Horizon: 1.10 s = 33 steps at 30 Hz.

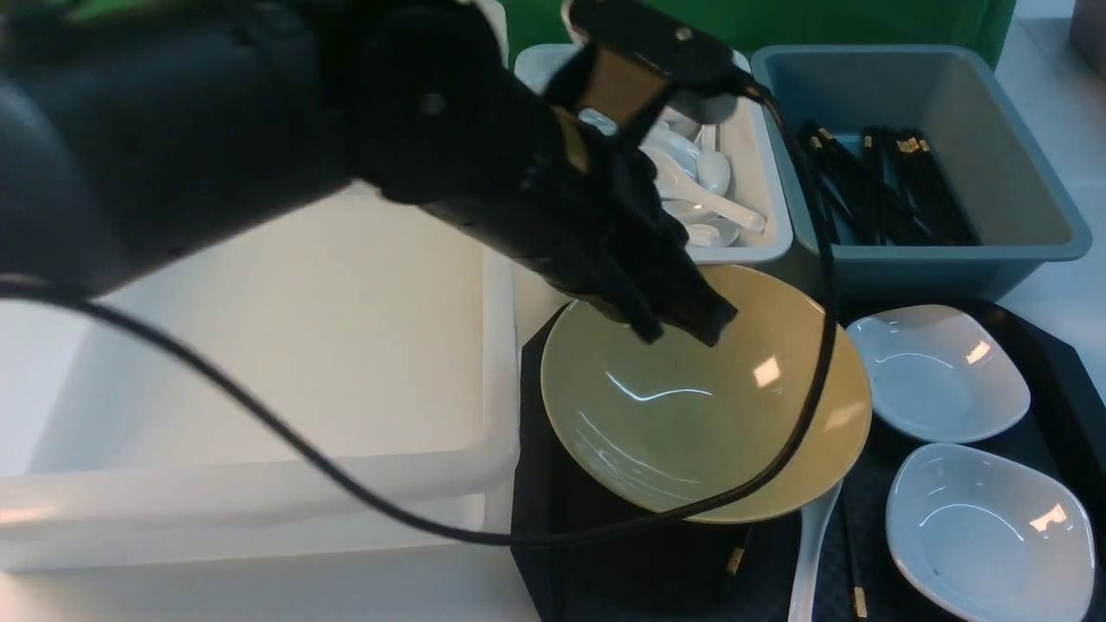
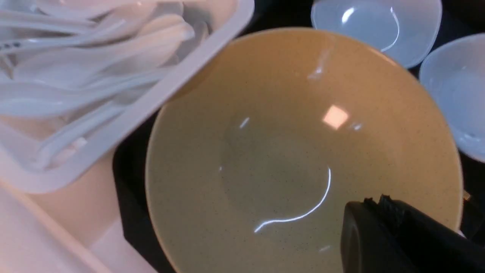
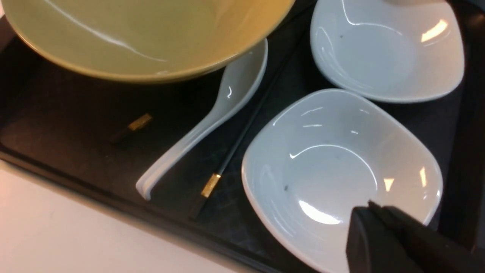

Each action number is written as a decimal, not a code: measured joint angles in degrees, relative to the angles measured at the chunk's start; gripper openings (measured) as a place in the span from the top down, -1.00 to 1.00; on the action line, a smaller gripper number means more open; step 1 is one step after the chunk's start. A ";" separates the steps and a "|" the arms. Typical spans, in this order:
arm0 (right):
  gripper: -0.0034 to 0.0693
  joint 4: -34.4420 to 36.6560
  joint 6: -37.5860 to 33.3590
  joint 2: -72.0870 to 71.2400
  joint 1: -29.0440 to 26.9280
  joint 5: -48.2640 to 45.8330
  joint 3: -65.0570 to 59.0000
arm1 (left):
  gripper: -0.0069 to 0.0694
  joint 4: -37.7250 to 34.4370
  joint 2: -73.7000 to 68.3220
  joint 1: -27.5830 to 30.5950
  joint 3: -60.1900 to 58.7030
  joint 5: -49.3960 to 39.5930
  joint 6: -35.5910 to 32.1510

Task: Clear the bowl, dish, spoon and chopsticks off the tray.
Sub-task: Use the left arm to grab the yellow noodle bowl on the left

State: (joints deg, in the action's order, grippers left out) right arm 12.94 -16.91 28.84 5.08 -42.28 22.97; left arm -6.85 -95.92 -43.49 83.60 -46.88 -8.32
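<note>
The olive-yellow bowl sits on the left part of the black tray. My left gripper hangs shut and empty over the bowl's inside, near its far wall. The white spoon lies beside the bowl, its scoop partly under the rim. One of the chopsticks lies along the spoon; the other shows only its gold-banded end from under the bowl. Two white dishes fill the tray's right side. My right gripper is nearly shut above the nearer dish.
A large white bin stands left of the tray. Behind are a white bin of spoons and a grey-blue bin of black chopsticks. The left arm's cable loops across the bowl.
</note>
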 joint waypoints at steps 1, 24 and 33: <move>0.82 0.05 0.00 0.00 0.00 0.00 0.00 | 0.84 -0.06 -0.62 0.00 0.42 -0.32 0.00; 0.81 0.63 0.11 0.16 0.00 2.57 0.00 | 0.84 -27.21 -23.00 -1.64 13.69 -18.22 -15.78; 0.80 0.63 0.11 0.16 0.00 2.62 0.00 | 0.84 -23.25 -21.31 -1.80 16.77 -20.05 -19.28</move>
State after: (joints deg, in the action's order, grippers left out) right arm 13.57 -16.81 29.00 5.08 -39.67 22.97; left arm -30.09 -117.23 -45.29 100.37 -66.93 -27.60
